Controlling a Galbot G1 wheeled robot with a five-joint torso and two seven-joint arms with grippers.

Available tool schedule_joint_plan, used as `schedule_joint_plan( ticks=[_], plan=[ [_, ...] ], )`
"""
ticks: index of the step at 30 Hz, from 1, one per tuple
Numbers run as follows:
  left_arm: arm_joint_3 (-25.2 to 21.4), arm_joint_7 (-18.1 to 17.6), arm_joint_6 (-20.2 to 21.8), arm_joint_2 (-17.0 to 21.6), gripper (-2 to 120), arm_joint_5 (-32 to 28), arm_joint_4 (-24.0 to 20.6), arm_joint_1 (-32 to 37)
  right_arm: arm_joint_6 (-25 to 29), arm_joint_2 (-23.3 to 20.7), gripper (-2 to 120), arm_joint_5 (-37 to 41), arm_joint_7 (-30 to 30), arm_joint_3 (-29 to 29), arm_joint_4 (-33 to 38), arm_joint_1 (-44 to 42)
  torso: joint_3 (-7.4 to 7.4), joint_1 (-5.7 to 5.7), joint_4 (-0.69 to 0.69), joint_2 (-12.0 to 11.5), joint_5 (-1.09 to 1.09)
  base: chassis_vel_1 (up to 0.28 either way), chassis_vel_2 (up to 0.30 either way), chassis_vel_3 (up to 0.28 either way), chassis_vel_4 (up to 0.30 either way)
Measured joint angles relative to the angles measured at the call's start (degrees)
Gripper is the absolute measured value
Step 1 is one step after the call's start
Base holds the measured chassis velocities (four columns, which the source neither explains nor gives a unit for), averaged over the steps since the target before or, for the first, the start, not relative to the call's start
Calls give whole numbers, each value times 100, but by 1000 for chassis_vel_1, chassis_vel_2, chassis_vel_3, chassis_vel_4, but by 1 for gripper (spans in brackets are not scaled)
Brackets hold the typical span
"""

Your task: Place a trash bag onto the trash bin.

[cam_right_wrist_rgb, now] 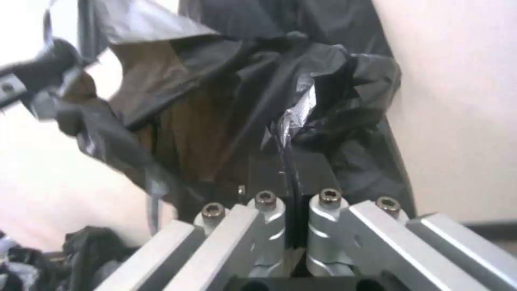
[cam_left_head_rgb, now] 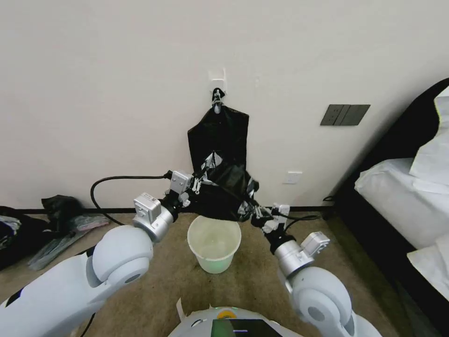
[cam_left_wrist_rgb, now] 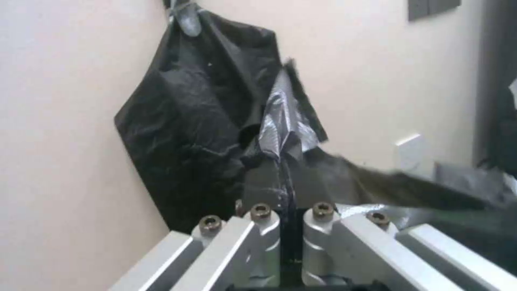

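Note:
The trash bag [cam_left_head_rgb: 228,189] is a crumpled, glossy black film stretched between my two grippers, hanging just above the far rim of the cream-white trash bin [cam_left_head_rgb: 213,262] on the carpet. My left gripper [cam_left_head_rgb: 198,181] is shut on the bag's left edge. In the left wrist view the film [cam_left_wrist_rgb: 285,121] rises from the left gripper [cam_left_wrist_rgb: 281,182]. My right gripper [cam_left_head_rgb: 251,216] is shut on the bag's right edge. The right wrist view has the bag [cam_right_wrist_rgb: 215,101] billowing open beyond the right gripper [cam_right_wrist_rgb: 288,165]. The bin stands upright with nothing in it.
A flat black pack [cam_left_head_rgb: 219,135] hangs from a wall hook [cam_left_head_rgb: 217,100] right behind the bag. A dark heap of cloth and plastic [cam_left_head_rgb: 56,220] lies at the left wall. A bed [cam_left_head_rgb: 402,196] flanks the right. A black cable [cam_left_head_rgb: 107,185] loops behind my left arm.

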Motion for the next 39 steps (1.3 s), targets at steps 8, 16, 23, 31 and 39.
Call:
schedule_joint_plan(
  ticks=[8,16,23,31,39],
  plan=[
    [-220,106,-125,-391,0,290,30,1054,54,87,0,-122,-13,26,-119,-232,0,0,3,0,0,0,0,0,0],
    [512,59,-314,-1210,0,749,565,1081,242,68,0,-206,-44,215,-546,-278,0,0,0,0,1,0,0,0,0],
    [604,-30,-585,-1667,0,1145,1112,1571,493,213,0,-584,-197,-71,-913,-489,0,0,0,0,1,0,0,0,0],
    [186,97,-1084,-1965,0,1714,1561,2328,861,697,0,-1054,-280,-544,-1628,-485,0,0,2,0,0,0,0,0,0],
    [-430,197,-1353,-2001,0,2103,1450,2799,856,875,0,-1026,-308,-824,-1385,-422,0,0,0,0,-1,0,0,0,0]
  ],
)
